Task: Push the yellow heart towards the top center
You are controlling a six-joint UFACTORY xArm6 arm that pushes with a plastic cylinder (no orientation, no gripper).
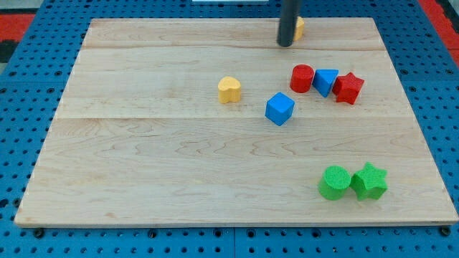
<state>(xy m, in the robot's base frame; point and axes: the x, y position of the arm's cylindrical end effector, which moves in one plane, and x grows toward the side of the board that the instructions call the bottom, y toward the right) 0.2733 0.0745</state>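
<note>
The yellow heart [229, 90] lies on the wooden board a little above the view's centre. My tip [285, 44] stands near the view's top, up and to the right of the heart, well apart from it. A second yellow block [299, 28] sits just behind the rod, partly hidden by it, so its shape is unclear.
A blue cube [280, 109] lies right of the heart. A red cylinder [302, 78], a blue triangle [325, 81] and a red star [348, 87] form a row at right. A green cylinder [333, 182] and a green star [369, 181] sit at the lower right. The board [143, 158] rests on a blue pegboard.
</note>
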